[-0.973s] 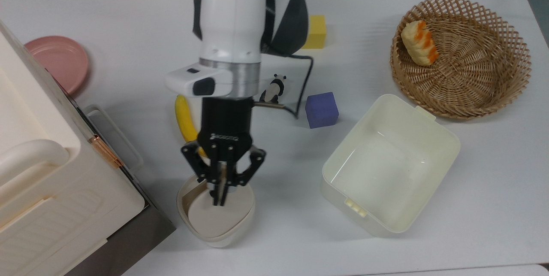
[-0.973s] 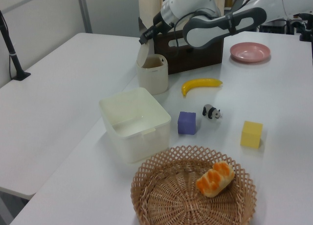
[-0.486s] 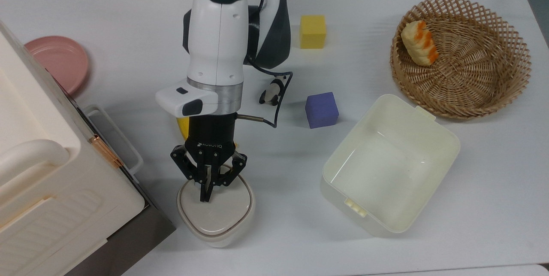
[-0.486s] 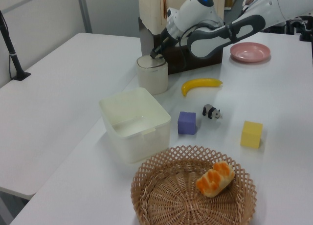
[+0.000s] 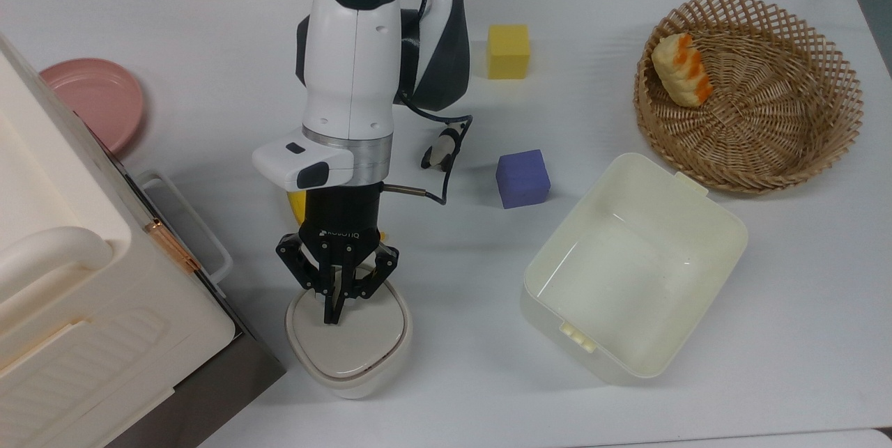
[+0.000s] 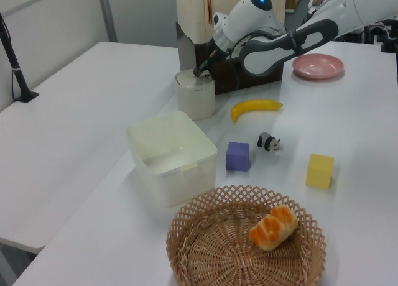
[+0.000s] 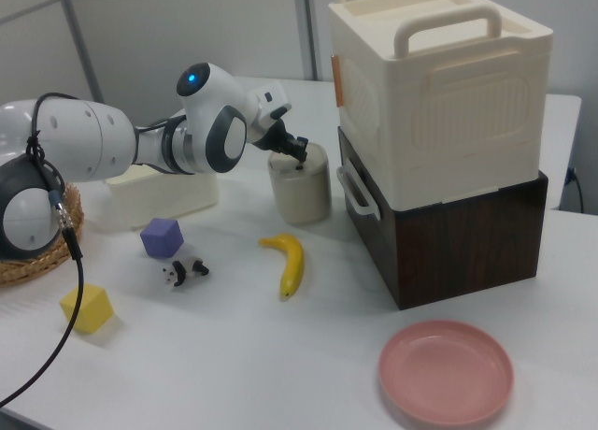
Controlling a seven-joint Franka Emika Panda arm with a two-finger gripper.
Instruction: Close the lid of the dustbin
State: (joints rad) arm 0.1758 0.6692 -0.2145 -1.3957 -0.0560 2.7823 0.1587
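The lid [image 5: 348, 336] is now lying flat on the dustbin [image 6: 195, 99], beside the storage box [image 5: 63, 274], no longer tilted up; your gripper [image 5: 332, 317], fingers pinched narrow and empty, is pressing its top, so closing looks done.

The lid [image 5: 348, 336] has dropped flat onto the dustbin [image 6: 195, 97].

The arm [image 5: 355, 79] is glossy white with rounded shells and dark grey joint sections. A small blue light glows on the top of the wrist housing. A silver ring sits below the white shell, beside a white box with a black patch. The tool [image 5: 332, 313] is black, with pale lettering and linked fingers. A thin black cable loops beside it.
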